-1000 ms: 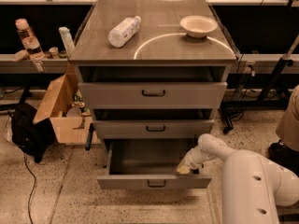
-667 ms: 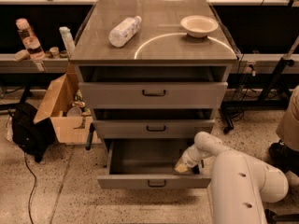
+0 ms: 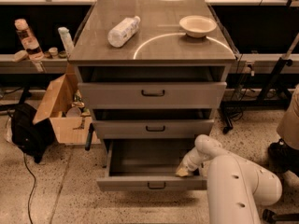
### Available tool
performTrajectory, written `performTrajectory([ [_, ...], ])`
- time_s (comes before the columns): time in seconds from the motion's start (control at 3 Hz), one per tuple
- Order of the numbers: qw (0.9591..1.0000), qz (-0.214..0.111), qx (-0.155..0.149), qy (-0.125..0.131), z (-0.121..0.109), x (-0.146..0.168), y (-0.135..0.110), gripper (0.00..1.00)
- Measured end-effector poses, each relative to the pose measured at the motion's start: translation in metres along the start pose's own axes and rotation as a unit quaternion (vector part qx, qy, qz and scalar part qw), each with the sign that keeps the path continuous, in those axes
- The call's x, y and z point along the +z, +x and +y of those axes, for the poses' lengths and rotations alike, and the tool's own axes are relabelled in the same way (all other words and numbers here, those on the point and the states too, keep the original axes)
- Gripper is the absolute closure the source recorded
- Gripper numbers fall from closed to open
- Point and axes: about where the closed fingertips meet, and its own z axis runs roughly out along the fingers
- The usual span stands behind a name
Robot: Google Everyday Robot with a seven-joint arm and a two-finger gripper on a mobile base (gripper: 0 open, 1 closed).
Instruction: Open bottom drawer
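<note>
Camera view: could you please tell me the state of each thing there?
bottom drawer: pulled open.
middle drawer: at most slightly ajar.
top drawer: at most slightly ajar.
bottle: lying on its side.
bowl: upright.
cardboard box: open.
tool: inside the bottom drawer, front right.

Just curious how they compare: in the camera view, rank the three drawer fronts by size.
1. Top drawer
2. Middle drawer
3. Bottom drawer, seen steeply; the gripper is inside it, front right.

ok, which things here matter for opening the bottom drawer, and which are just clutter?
Job: bottom drawer, pulled out; gripper at the drawer's front right corner.
Lying about: bottle on its side and bowl on the cabinet top; cardboard box and black bag on the floor, left.
</note>
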Motion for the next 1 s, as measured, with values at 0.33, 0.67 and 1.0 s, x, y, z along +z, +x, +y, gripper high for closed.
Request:
performTrajectory([
  [0.33,0.9999,0.001,0.015,-0.005,0.012,0.002,0.018,1.00],
  [0.67,0.9999,0.001,0.015,-0.005,0.010,0.002,0.016,1.00],
  [1.0,0.9996,0.000,0.029,-0.006,0.024,-0.001,0.029,1.00],
])
